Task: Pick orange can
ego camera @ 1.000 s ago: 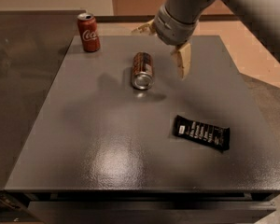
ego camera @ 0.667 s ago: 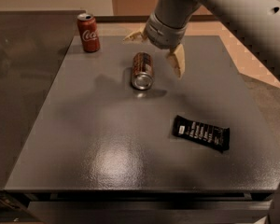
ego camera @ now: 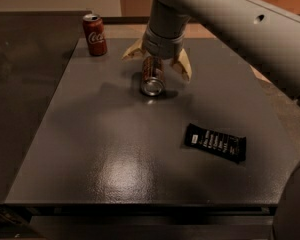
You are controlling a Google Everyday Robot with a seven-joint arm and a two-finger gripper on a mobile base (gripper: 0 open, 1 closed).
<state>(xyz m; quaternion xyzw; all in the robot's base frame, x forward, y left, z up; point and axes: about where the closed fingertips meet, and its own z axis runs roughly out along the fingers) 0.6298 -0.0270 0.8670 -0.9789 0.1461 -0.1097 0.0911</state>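
The orange can (ego camera: pixel 152 77) lies on its side on the dark grey table (ego camera: pixel 115 144), its silver end facing the camera. My gripper (ego camera: pixel 158 60) hangs over the can's far end, open. One tan finger (ego camera: pixel 132 50) stands to the can's left and the other tan finger (ego camera: pixel 182 66) to its right. The fingers straddle the can without closing on it. The can's far end is hidden under the wrist.
A red Coca-Cola can (ego camera: pixel 95 34) stands upright at the table's far left corner. A black snack bar wrapper (ego camera: pixel 216 142) lies flat to the right of centre. My grey arm (ego camera: pixel 230 19) crosses the upper right.
My gripper has moved left and down, from beside the can's right to directly over it, with a finger now on each side. The can has not moved.
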